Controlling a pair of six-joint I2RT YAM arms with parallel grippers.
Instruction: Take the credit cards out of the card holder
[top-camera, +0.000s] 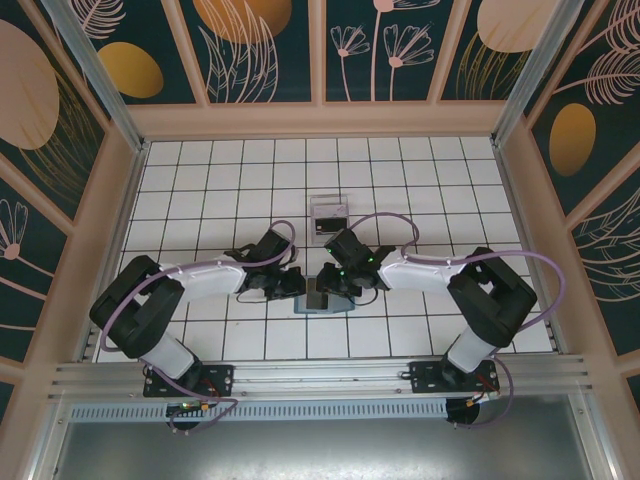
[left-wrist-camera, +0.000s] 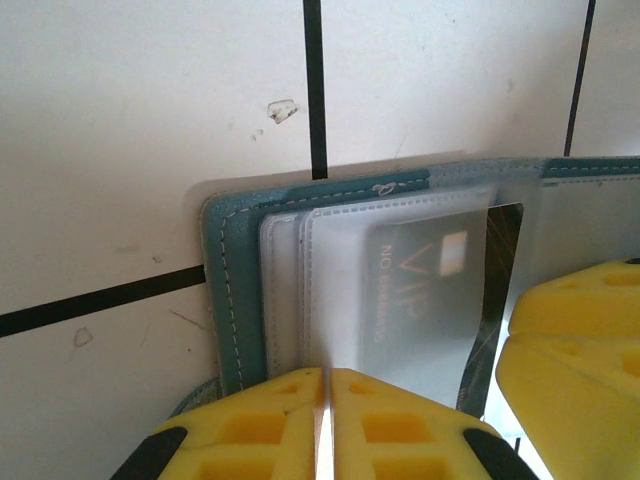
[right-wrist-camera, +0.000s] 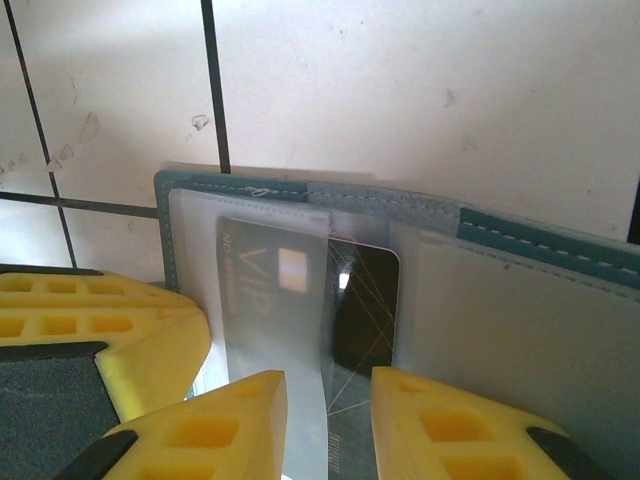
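Note:
The teal card holder (top-camera: 322, 300) lies open and flat on the tiled table, between my two grippers. My left gripper (left-wrist-camera: 327, 375) is shut on the near edge of its clear sleeve (left-wrist-camera: 335, 290). A grey VIP credit card (left-wrist-camera: 425, 290) sits inside that sleeve. A dark card (right-wrist-camera: 365, 310) pokes out of the sleeve toward the right panel (right-wrist-camera: 500, 330). My right gripper (right-wrist-camera: 330, 395) hovers over that dark card with its jaws apart, the card and the sleeve edge in the gap. The teal stitched border (left-wrist-camera: 235, 300) shows on the left.
A small clear plastic box (top-camera: 328, 216) stands about one tile behind the card holder. One yellow finger of the right gripper (left-wrist-camera: 575, 340) sits close beside the left gripper. A wooden wall (top-camera: 320, 120) rims the white tiled table.

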